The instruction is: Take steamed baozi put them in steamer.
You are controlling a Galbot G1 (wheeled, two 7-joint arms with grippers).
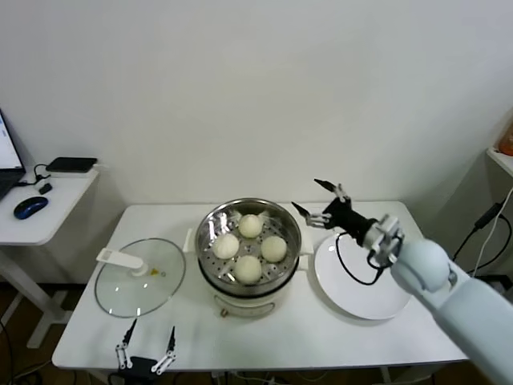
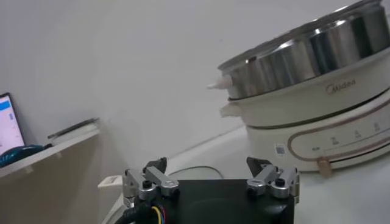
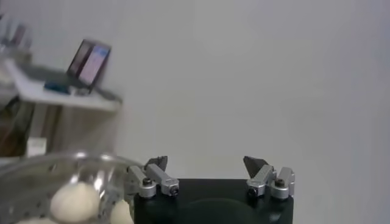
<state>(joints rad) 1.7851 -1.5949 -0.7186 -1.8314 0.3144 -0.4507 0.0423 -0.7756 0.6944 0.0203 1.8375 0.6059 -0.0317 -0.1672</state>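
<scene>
Several creamy white baozi [image 1: 250, 225] sit on the perforated tray inside the shiny steel steamer [image 1: 210, 220] at the table's middle. My right gripper [image 1: 314, 198] is open and empty, raised just right of the steamer's rim and above the white plate [image 1: 359, 298]. In the right wrist view three baozi [image 3: 74, 202] show inside the steamer's rim [image 3: 36, 163]. My left gripper [image 1: 147, 338] is open and empty, parked at the table's front edge. The left wrist view shows the steamer's steel wall [image 2: 317, 52] and white base.
A round glass lid [image 1: 120, 290] with a white handle lies left of the steamer. The flat white plate is bare. A side desk [image 1: 56, 204] with a mouse and laptop stands at the far left. A cabinet edge [image 1: 501, 160] is at the far right.
</scene>
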